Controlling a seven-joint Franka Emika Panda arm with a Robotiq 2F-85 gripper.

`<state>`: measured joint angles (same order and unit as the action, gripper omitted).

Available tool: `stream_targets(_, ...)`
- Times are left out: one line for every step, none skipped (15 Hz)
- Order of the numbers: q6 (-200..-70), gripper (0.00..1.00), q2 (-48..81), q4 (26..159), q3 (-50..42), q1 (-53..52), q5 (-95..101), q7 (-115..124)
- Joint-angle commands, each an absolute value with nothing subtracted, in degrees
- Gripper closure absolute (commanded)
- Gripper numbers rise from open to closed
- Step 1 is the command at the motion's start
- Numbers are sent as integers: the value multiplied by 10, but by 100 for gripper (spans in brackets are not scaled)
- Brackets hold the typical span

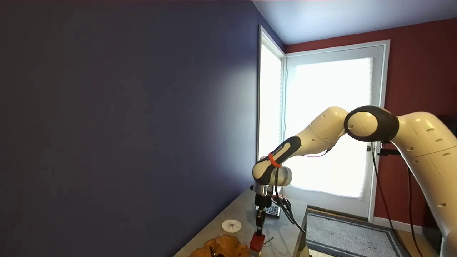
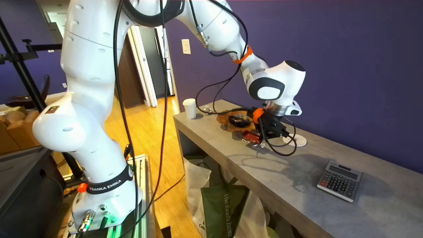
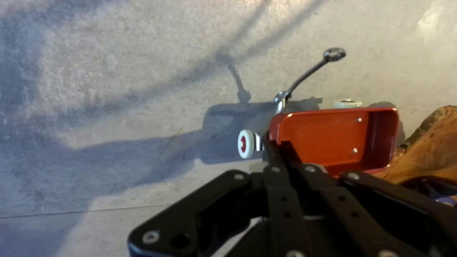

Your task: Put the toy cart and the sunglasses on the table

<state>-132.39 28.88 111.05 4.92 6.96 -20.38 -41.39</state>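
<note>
Gripper (image 3: 278, 143) pinching red toy cart (image 3: 328, 139), white wheels (image 3: 246, 144), grey handle (image 3: 307, 76)

Sunglasses (image 2: 239, 121) seemingly in the bowl (image 2: 223, 119)

Calculator (image 2: 341, 181); white cup (image 2: 190, 109), upright; green bag (image 2: 216, 208).

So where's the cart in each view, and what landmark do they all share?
In an exterior view: cart near the bottom edge, slightly right of centre; bowl to its left.
In an exterior view: cart slightly right of centre, a little below mid-height; bowl to its upper left.
Wrist view: cart right of centre, about mid-height; bowl at the right edge.
Shared landmark: the bowl, brown and wooden.
</note>
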Motion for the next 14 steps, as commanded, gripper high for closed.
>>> stream_targets(-1336,99,314,1087,62,83,-211,-389)
stream_targets(-1340,99,317,1085,63,84,-210,-385)
stream_targets(-1342,99,319,1084,61,84,-205,-379)
stream_targets(-1342,99,321,1082,59,84,-199,-374)
stream_targets(-1344,99,322,1081,58,84,-197,-370)
stream_targets(-1344,99,323,1080,58,85,-195,-366)
stream_targets(-1344,99,323,1079,57,84,-191,-362)
stream_targets(-1344,99,323,1079,57,85,-189,-359)
stream_targets(-1342,98,323,1078,56,84,-185,-356)
stream_targets(-1340,71,322,1078,56,85,-184,-354)
stream_targets(-1339,69,320,1077,56,85,-181,-354)
stream_targets(-1341,64,317,1078,57,85,-179,-356)
stream_targets(-1343,57,312,1078,59,86,-180,-362)
stream_targets(-1343,49,307,1078,64,88,-184,-370)
